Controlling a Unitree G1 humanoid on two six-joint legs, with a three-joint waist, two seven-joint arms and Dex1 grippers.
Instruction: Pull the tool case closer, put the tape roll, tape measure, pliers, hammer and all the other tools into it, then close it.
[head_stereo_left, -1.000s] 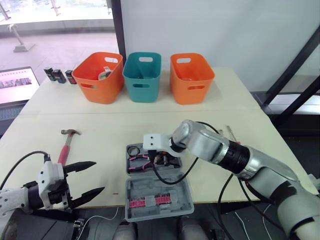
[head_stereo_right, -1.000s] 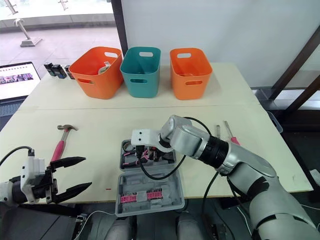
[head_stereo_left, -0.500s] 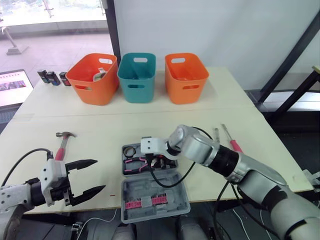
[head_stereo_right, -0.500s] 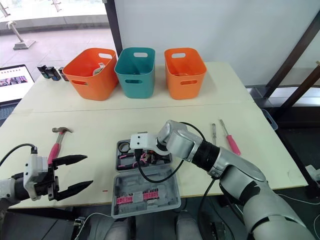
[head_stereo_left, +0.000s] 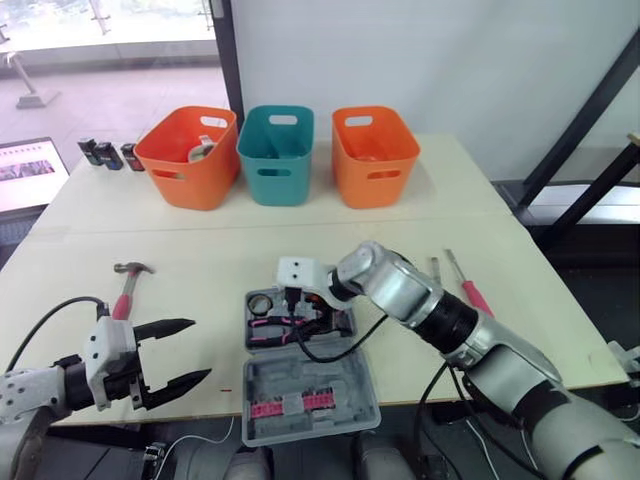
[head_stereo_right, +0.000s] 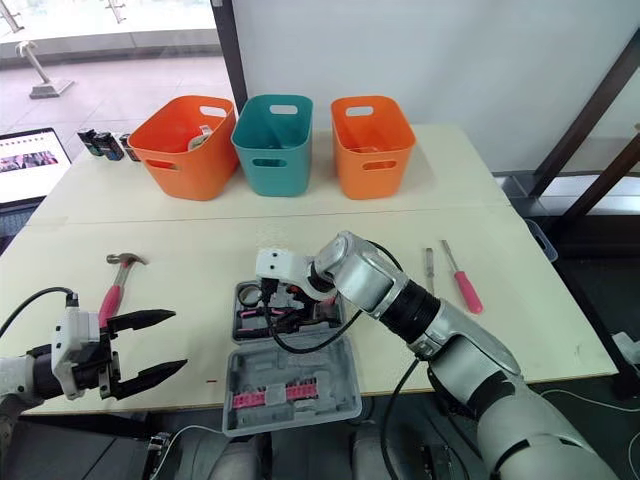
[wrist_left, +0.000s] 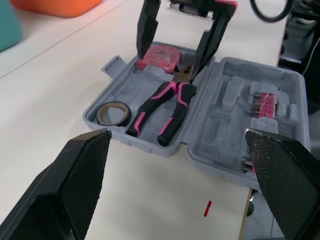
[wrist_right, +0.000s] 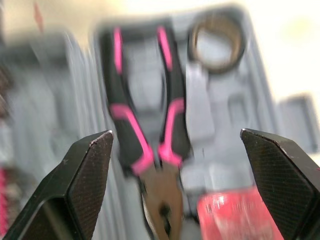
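Tool case (head_stereo_left: 312, 374) open at near table edge, lid lying flat toward robot. Inside tray: tape roll (wrist_left: 113, 113), pliers (wrist_left: 162, 107), red tape measure (wrist_left: 159, 56). Right gripper (wrist_left: 167, 65) above tray over tape measure and pliers head, fingers spread, holding nothing. Left gripper (head_stereo_left: 198, 350) near table's left front edge, fingers apart, empty. Hammer (head_stereo_left: 128, 283) on table left of case. Pink-handled screwdriver (head_stereo_left: 476, 297) on table right of case.

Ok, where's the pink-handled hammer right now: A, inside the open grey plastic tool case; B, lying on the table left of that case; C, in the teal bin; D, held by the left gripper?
B: the pink-handled hammer lies on the cream table left of the open grey tool case; the left gripper is open and empty.
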